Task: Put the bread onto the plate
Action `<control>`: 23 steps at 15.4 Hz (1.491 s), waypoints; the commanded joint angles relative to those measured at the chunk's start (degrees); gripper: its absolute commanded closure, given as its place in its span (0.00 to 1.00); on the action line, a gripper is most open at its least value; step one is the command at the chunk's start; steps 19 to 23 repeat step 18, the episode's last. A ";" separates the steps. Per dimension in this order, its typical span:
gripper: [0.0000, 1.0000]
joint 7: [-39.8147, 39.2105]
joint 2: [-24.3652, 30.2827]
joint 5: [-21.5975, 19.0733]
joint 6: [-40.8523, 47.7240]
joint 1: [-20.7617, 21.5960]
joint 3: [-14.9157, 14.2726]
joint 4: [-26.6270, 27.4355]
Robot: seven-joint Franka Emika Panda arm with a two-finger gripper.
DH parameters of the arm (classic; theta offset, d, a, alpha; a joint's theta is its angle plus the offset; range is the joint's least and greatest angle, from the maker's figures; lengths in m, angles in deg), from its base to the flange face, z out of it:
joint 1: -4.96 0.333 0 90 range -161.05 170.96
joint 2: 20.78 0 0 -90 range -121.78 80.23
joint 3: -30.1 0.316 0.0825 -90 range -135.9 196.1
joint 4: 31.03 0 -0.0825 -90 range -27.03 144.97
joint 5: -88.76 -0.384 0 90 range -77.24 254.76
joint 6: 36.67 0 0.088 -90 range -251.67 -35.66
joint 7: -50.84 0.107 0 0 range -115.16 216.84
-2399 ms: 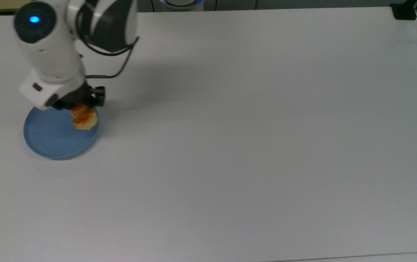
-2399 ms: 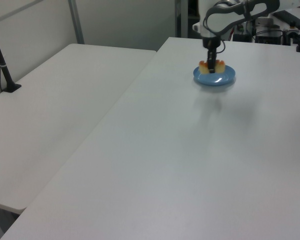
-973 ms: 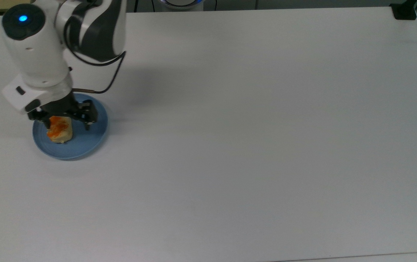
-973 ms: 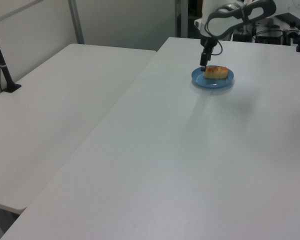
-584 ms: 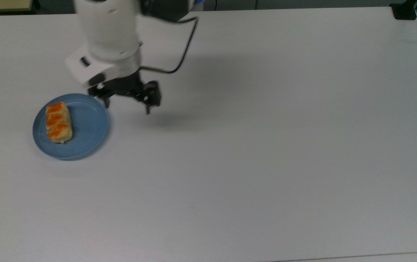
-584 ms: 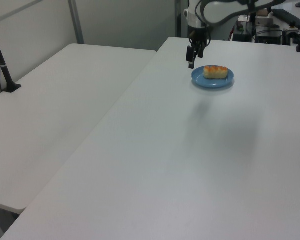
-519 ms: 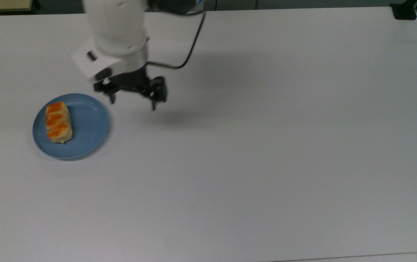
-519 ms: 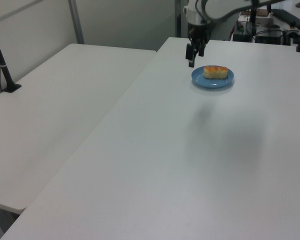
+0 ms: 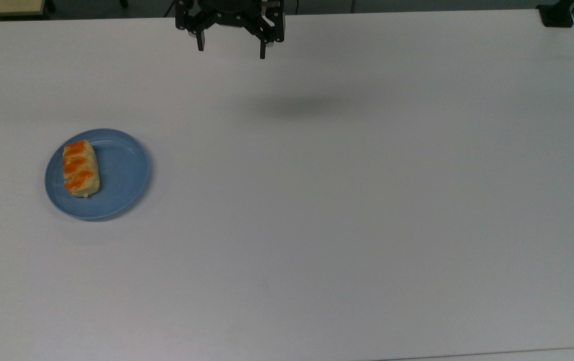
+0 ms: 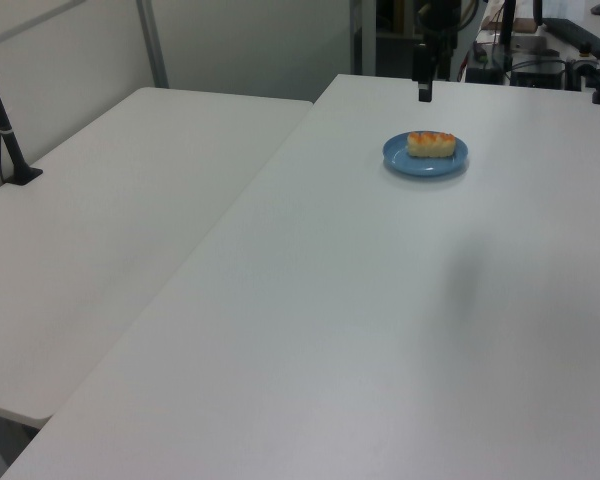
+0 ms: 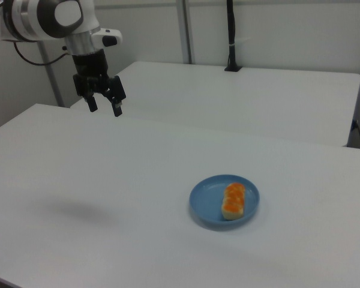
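Gripper [image 9: 230, 50] now raised, agape, well apart from plated bread [image 9: 80, 168].

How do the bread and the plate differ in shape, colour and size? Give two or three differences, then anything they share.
Shape: the bread is oblong, the plate round and shallow. Colour: the bread is pale yellow with orange-brown marks, the plate plain light blue. Size: the bread is much smaller than the plate. Shared: the bread lies on the plate, both on the white table, apart from the gripper.
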 commanded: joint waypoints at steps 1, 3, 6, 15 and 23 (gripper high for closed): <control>0.00 0.80 1.92 -0.22 0.13 0.14 -1.18 2.20; 0.00 0.71 2.09 -0.22 0.04 -0.03 -1.53 1.94; 0.00 0.19 2.88 -0.40 0.13 -0.91 -1.44 1.94; 0.00 -0.52 3.23 -0.93 0.22 -2.41 -1.53 1.85; 0.00 -0.61 3.23 -0.93 0.04 -2.41 -1.53 1.85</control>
